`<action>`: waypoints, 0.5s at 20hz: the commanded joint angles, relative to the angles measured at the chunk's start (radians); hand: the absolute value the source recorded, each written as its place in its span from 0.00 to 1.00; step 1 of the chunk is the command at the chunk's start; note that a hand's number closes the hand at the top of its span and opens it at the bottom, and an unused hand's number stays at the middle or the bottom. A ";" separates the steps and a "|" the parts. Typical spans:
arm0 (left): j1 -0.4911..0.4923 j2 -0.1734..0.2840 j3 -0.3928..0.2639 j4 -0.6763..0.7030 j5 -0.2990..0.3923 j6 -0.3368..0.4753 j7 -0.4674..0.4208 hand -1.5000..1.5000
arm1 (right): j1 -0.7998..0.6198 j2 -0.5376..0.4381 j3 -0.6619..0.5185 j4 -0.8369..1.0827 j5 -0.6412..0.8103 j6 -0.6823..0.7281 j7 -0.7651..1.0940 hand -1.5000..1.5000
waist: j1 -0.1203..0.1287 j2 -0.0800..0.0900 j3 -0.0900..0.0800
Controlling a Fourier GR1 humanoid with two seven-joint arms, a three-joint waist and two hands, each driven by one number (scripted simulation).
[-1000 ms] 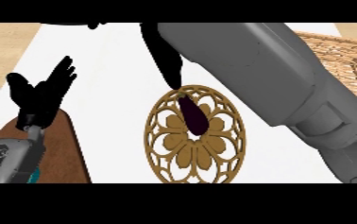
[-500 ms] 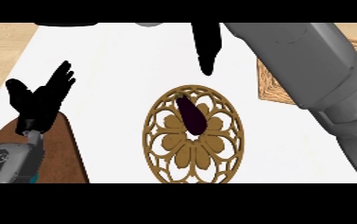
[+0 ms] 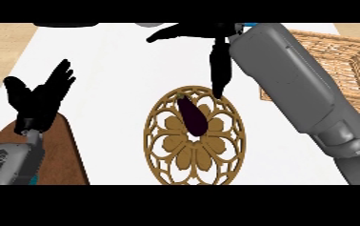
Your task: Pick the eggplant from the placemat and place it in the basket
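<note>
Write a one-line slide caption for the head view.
Right hand open above the eggplant on the placemat; basket at right; left hand resting open.

Eggplant lying on round placemat, frame centre. Right hand hanging open above it, apart. Left hand resting open at left. Basket at right edge.

Eggplant: small, dark purple, elongated, lying flat on the upper centre of the placemat, its long axis running from upper left to lower right. Placemat: round, golden-brown openwork with a flower pattern, at lower centre of frame. Basket: woven, tan, at the right edge, partly hidden.
</note>
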 commanded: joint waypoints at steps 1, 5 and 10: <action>0.024 -0.003 0.016 0.012 -0.011 -0.023 -0.033 0.50 | 0.139 0.001 0.033 -0.051 0.096 -0.093 -0.105 0.00 | 0.000 0.002 0.000; 0.038 -0.023 -0.003 -0.059 -0.028 -0.004 0.028 0.50 | 0.194 0.121 0.051 -0.019 0.157 -0.207 -0.096 0.00 | 0.005 0.000 0.000; 0.021 -0.044 0.018 0.007 -0.058 -0.015 -0.010 0.50 | 0.222 0.195 -0.006 0.031 0.166 -0.233 -0.090 0.00 | -0.001 0.000 0.000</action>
